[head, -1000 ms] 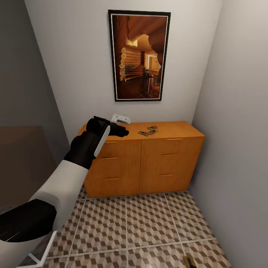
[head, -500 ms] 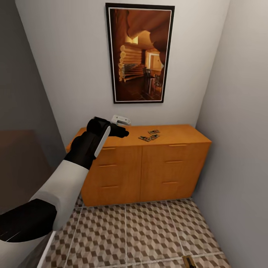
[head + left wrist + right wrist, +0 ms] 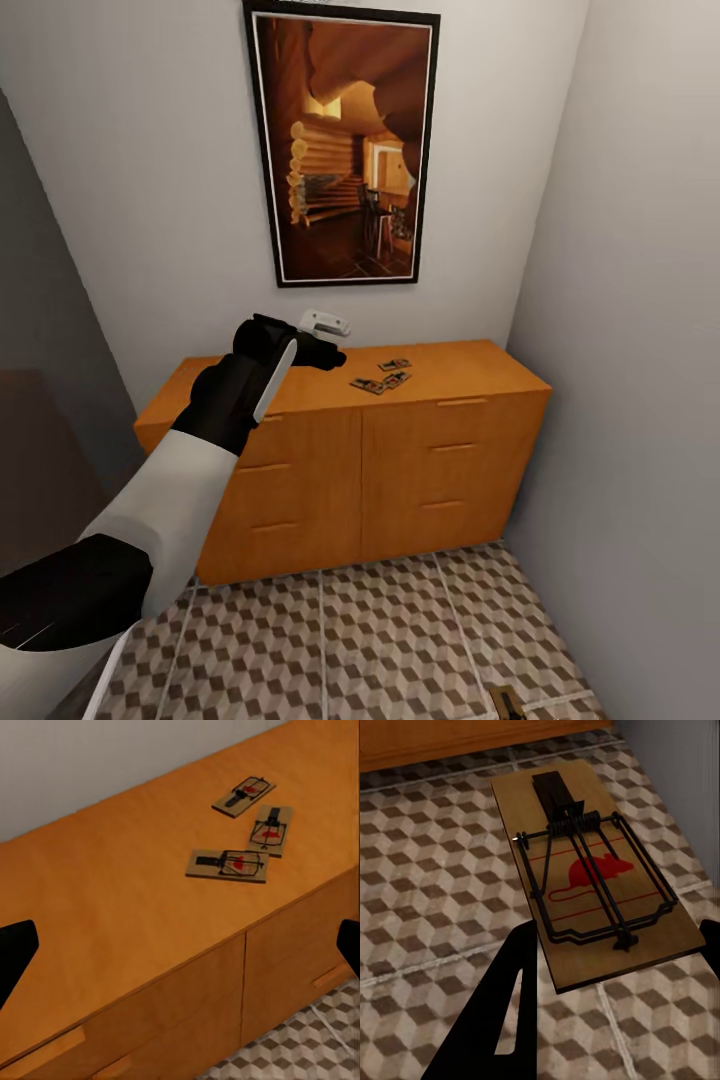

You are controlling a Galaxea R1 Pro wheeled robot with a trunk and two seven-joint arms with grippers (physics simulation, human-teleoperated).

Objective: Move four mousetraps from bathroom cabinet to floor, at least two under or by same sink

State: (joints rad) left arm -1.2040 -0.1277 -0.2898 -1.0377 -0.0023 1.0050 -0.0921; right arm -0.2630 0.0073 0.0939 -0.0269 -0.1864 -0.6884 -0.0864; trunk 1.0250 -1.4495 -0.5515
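Observation:
Three mousetraps (image 3: 227, 864) lie close together on the flat top of the orange-brown cabinet (image 3: 112, 945), seen small in the head view as mousetraps (image 3: 381, 378) right of the cabinet (image 3: 400, 470) middle. My left gripper (image 3: 328, 353) hangs above the cabinet top, left of them and apart; its dark fingertips (image 3: 15, 954) stand wide apart, open and empty. Another mousetrap (image 3: 592, 877) is held flat above the bathroom floor (image 3: 427, 892), with my right gripper (image 3: 607, 979) shut on its edges; the same mousetrap (image 3: 508, 702) shows at the head view's lower edge.
A framed picture (image 3: 340, 150) hangs on the wall above the cabinet. A grey wall (image 3: 640, 400) closes the right side, touching the cabinet's end. A dark panel (image 3: 40, 470) stands at the left. Patterned tiles (image 3: 330, 640) stretch in front of the cabinet.
The head camera has moved, so the cabinet and picture sit further left and the cabinet top lower in view. The left arm keeps its pose; the mousetraps on top have not moved.

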